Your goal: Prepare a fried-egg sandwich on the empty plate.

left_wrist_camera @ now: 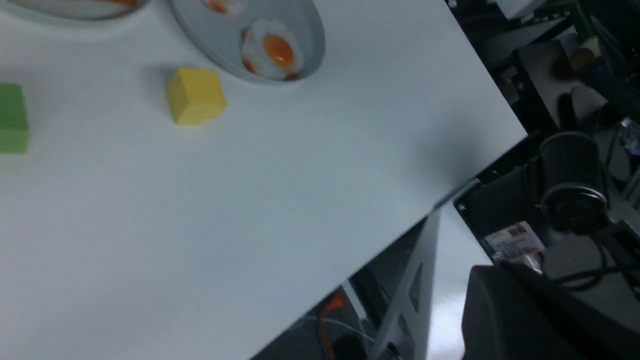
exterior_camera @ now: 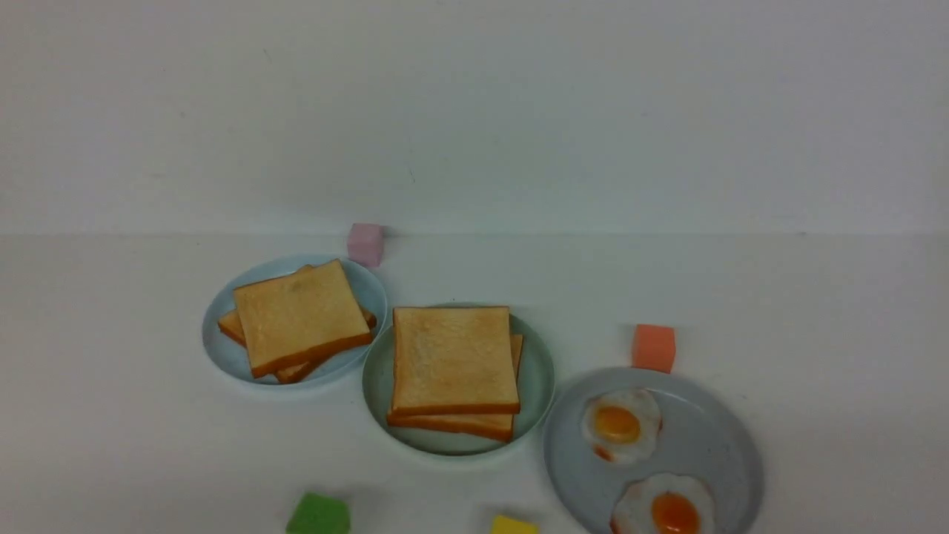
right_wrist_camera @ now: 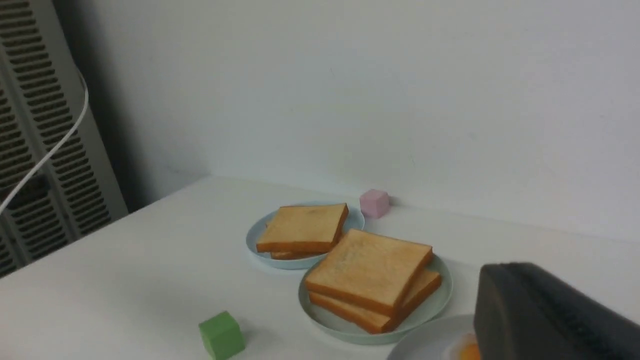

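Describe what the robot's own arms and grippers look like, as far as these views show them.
Very little shows. The front view has no arm or gripper in it. The left wrist view catches only a dark rounded housing, matte and blurred, at the picture's edge. The right wrist view shows a black blunt-cornered housing with fine ridges along its side. No fingertips, cables or markings on either can be made out.

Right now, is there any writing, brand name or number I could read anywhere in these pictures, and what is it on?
No text can be read in any view.
White sticker with a barcode-like patch, on the dark equipment beyond the table edge in the left wrist view: printed, but too small and blurred to read.
Toast slices, fried eggs, plates and coloured cubes: no markings visible.
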Controlling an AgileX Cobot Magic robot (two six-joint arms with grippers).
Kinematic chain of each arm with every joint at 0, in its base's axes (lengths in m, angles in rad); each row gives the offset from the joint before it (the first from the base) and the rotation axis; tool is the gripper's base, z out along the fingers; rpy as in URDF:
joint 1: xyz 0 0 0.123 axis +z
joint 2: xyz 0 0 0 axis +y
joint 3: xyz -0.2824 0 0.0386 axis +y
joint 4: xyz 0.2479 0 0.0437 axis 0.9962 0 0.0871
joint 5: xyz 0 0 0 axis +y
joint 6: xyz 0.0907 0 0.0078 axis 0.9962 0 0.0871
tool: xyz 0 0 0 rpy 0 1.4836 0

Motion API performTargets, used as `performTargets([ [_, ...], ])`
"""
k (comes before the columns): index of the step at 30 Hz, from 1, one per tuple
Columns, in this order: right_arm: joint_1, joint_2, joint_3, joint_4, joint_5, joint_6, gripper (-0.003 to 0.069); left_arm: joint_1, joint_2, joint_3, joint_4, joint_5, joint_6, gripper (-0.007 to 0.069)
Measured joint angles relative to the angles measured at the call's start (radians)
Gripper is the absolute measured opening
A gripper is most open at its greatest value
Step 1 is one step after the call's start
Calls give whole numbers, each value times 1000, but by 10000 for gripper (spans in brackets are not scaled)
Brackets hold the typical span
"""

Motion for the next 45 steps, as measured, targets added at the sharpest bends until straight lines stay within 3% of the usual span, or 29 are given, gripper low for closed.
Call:
performTargets([
  [7, 0, 9, 33, 2, 11, 0, -6, 0, -84, 2, 186, 46, 1, -13],
  [19, 0, 10, 34, 6, 21, -1, 3, 0, -84, 8, 317, 67, 45, -11],
  [25, 0, 10, 34, 6, 21, -1, 8, 5, -122, 126, 552, -221, 110, -6],
  [27, 0, 10, 34, 6, 21, -1, 10, 27, -174, 214, 623, -361, 35, -5],
  [30, 0, 10, 34, 6, 21, -1, 13, 80, -257, 370, 760, -534, -213, -3],
  [34, 0, 10, 34, 6, 22, -1, 17, 106, -311, 553, 862, -628, -441, 1],
  [38, 0, 10, 34, 6, 23, -1, 20, 109, -314, 691, 860, -673, -448, 4],
  [45, 0, 10, 34, 6, 24, -1, 25, 156, -314, 703, 796, -735, -389, 4],
])
